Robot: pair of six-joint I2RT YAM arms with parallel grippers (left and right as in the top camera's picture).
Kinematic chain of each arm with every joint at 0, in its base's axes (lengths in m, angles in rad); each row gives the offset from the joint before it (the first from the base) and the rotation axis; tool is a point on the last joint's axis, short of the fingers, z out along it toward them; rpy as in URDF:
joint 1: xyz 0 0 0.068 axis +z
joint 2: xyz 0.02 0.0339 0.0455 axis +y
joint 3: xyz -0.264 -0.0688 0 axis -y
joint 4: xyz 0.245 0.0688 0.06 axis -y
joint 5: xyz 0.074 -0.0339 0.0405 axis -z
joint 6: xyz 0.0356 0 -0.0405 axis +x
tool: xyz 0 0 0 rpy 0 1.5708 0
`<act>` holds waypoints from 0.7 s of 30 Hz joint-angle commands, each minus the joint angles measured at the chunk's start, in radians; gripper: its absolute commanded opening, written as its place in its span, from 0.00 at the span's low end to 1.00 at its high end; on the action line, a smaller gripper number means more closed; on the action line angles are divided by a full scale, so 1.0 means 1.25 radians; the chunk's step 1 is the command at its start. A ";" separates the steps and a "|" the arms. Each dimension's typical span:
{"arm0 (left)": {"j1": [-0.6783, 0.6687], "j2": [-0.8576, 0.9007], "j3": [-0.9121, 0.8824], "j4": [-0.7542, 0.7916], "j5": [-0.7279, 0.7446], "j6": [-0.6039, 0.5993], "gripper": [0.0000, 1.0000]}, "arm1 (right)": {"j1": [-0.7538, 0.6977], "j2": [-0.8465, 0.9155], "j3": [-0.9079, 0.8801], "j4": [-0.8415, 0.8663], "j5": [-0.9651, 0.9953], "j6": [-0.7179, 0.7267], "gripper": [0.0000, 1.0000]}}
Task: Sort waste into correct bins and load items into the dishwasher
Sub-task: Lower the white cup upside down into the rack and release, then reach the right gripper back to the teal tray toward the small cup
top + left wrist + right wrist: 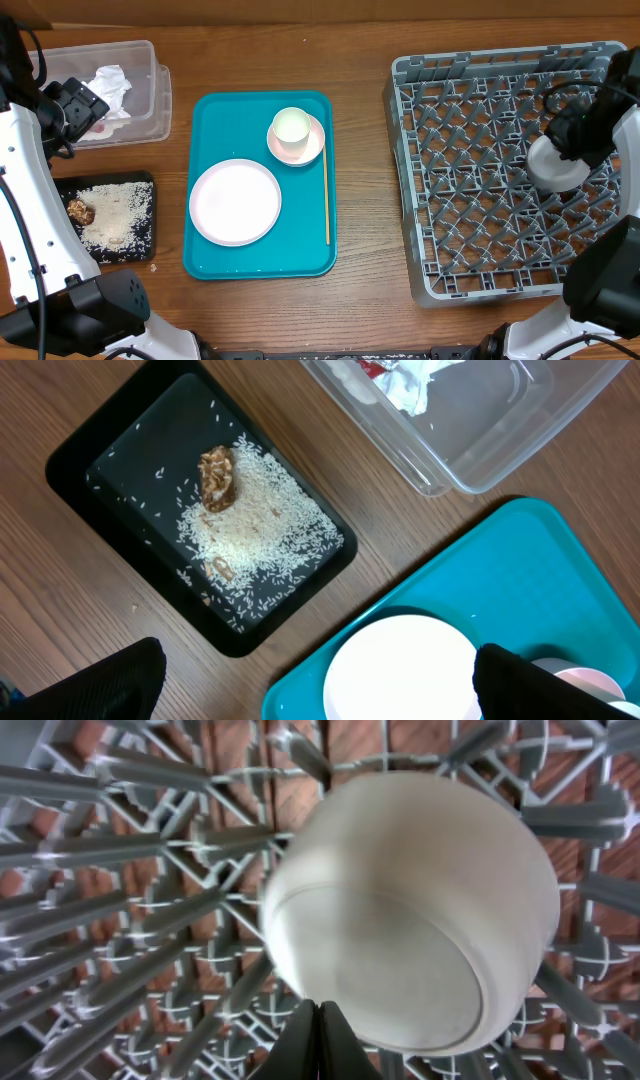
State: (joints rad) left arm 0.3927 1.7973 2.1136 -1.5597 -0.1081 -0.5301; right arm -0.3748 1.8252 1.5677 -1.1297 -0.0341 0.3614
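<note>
**Overhead.**
- Clear tub (pixel 150 70), far left of the desk (pixel 360 60), holding crumpled white tissue (pixel 112 84).
- Left hand (pixel 85 108) hung over the tub's near edge, covering part of its contents.
- Black tray (pixel 140 245), just in front of the tub, carrying rice-like crumbs (pixel 115 215) and a brown lump (pixel 80 211).
- Teal tray (pixel 300 235), centre, bearing the pink plate (pixel 235 202), the pink bowl (pixel 312 148) with the small cup (pixel 291 127) inside it, and the wooden stick (pixel 326 195) along the right rim.
- Grey dish rack (pixel 470 180), right, with the white bowl (pixel 556 168) in it beneath the right hand (pixel 572 135).

**Left wrist.**
- The hand was released, its fingers (pixel 110 680) spread wide at the lower corners.
- Seen only here: a red-and-white wrapper (pixel 375 367) beside the tissue at the top edge.
- The crumbs showed as single grains, some scattered away from the pile.
- The rack did not appear.

**Right wrist.**
- The hand was clenched, its fingertips (pixel 305 1040) pressed together at the bowl's lower edge.
- Whether the fingertips pinched the bowl could not be told.
- The bowl's rounded outside took up the middle of the frame over the rack's pegs and hid the grid behind it.
</note>
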 commanded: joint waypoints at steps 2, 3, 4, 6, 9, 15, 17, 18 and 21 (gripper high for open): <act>-0.002 0.007 -0.003 -0.002 0.001 -0.016 1.00 | -0.016 0.027 -0.021 0.018 0.034 0.013 0.04; -0.002 0.007 -0.003 -0.002 0.001 -0.016 1.00 | -0.016 0.030 -0.021 0.018 0.071 0.027 0.04; -0.002 0.007 -0.003 -0.002 0.001 -0.016 1.00 | -0.016 0.031 -0.021 0.017 0.103 0.033 0.04; -0.002 0.007 -0.003 -0.002 0.001 -0.016 1.00 | -0.016 0.030 -0.021 0.017 0.131 0.033 0.04; -0.002 0.007 -0.003 -0.002 0.001 -0.016 1.00 | -0.016 0.030 -0.021 0.019 0.159 0.050 0.04; -0.002 0.007 -0.003 -0.002 0.001 -0.016 1.00 | -0.016 0.030 0.036 -0.026 0.226 0.087 0.04; -0.002 0.007 -0.003 -0.002 0.001 -0.016 1.00 | -0.016 0.029 0.071 -0.054 0.210 0.089 0.04; -0.002 0.007 -0.003 -0.002 0.001 -0.016 1.00 | -0.013 0.026 0.095 -0.070 0.184 0.089 0.04; -0.002 0.007 -0.003 -0.002 0.001 -0.016 1.00 | 0.012 0.006 0.151 -0.085 0.057 0.042 0.04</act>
State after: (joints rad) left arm 0.3927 1.7973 2.1136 -1.5600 -0.1085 -0.5301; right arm -0.3889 1.8618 1.6661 -1.2346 0.1703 0.4484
